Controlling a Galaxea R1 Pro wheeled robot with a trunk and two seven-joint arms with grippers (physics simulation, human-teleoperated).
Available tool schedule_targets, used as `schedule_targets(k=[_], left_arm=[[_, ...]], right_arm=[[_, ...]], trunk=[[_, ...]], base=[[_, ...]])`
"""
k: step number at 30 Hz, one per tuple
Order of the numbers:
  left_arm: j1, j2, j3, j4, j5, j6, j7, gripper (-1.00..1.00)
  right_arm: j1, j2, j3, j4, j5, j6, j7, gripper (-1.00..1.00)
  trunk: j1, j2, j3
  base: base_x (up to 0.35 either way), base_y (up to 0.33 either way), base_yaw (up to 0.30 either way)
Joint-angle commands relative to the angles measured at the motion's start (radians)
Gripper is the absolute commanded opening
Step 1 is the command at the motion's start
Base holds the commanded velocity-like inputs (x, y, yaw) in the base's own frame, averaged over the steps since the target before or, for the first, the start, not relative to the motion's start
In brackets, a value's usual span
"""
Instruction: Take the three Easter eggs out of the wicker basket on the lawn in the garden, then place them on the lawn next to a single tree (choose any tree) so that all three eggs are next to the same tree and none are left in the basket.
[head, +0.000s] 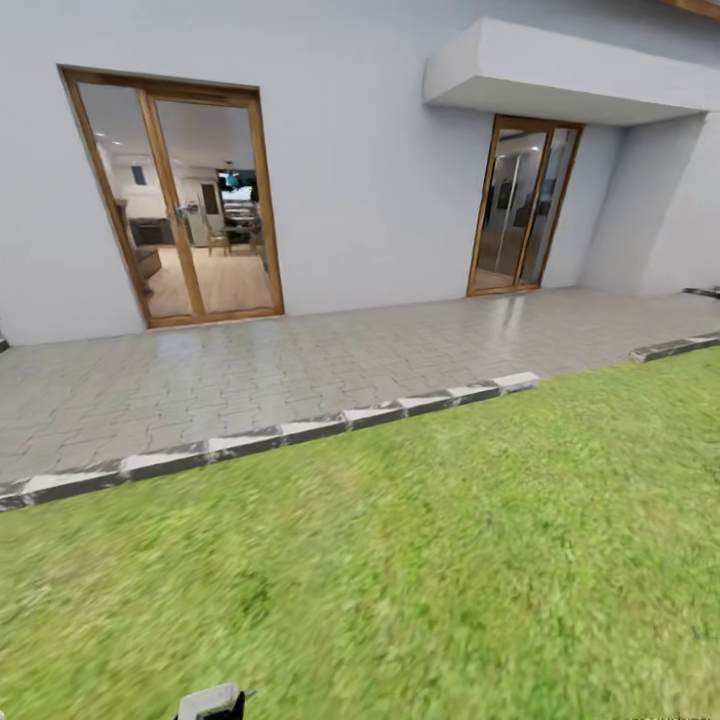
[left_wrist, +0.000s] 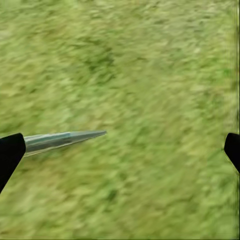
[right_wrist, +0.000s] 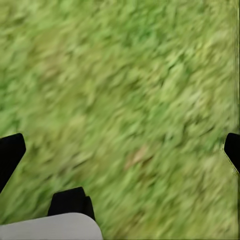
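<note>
You are facing the house, and the task looks not yet started, as far as these pictures tell. In the head view the lawn (head: 420, 560) fills the lower half, then comes a stone kerb (head: 300, 430), the paved patio (head: 300, 360) and the grey wall with two glass doors (head: 180, 200). No egg, basket or tree is in front of you here, so I cannot say where they are; I judge they are somewhere outside this field of view and you will need to turn or drive to find them. So all three eggs are left to pick and to place by one tree.

The left gripper (left_wrist: 120, 145) hangs over bare grass with its fingers (left_wrist: 10, 150) far apart at the two edges of the left wrist view, and nothing is between them. The right gripper (right_wrist: 120, 150) is the same: wide, with only grass under it.

Some things are hard to make out. A small grey part (head: 212, 702) at the lower edge of the head view is cut off; probably it belongs to the robot. A thin grey pointed piece (left_wrist: 65, 139) crosses the left wrist view, and I cannot tell what it is. The grass is blurred in both wrist views.
</note>
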Motion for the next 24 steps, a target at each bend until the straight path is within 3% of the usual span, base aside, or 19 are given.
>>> schedule_targets(k=[1,10,24], left_arm=[[0.0,-0.001,0.002,0.0,0.008,-0.003,-0.001,1.0],[0.0,-0.004,0.0,0.001,0.005,-0.002,-0.001,1.0],[0.0,-0.006,-0.002,0.015,0.001,-0.002,-0.002,1.0]], right_arm=[[-0.001,0.0,-0.002,0.001,-0.001,-0.004,0.0,1.0],[-0.001,-0.001,-0.006,0.0,-0.003,-0.004,0.0,1.0],[-0.001,-0.001,-0.006,-0.001,-0.001,-0.004,0.0,1.0]], trunk=[[0.0,0.0,0.0],[0.0,0.0,0.005],[0.0,0.0,0.011]], base=[[0.233,-0.097,-0.285],[0.079,-0.018,-0.287],[0.3,0.0,-0.299]])
